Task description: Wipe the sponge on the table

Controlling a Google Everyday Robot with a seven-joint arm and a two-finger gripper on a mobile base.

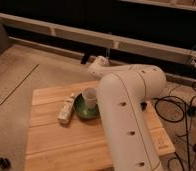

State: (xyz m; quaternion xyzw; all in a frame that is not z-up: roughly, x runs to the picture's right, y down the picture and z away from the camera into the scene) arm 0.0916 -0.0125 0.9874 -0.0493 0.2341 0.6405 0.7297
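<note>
Logging the current view from the remote station.

The arm [126,115] is white and thick and fills the right half of the view. It rises from the lower right edge, bends at an elbow above the right side of the table [56,145], then reaches leftward toward the table's far edge.

At the end of that reach a rounded white joint shows beyond the far edge of the table, but I cannot make out the gripper. I cannot tell whether it is clenched or released, or whether it is grasping anything.

The table has a light wooden plank top and stands on a pale carpeted floor. A green dish [80,112] rests near the middle of the top, its right side hidden by the arm. The white cup stands upright in the dish.

I cannot pick out the sponge with certainty. The only candidate is a pale oblong object [66,109] lying flat on the table just left of the dish. Its long axis runs from near-left to far-right. I cannot tell whether it touches the dish rim. It is well apart from the arm's rounded joint, with the dish and cup between them.

Black cables [178,107] loop on the floor to the right of the table. A pale ledge [66,32] runs along the dark wall behind.
</note>
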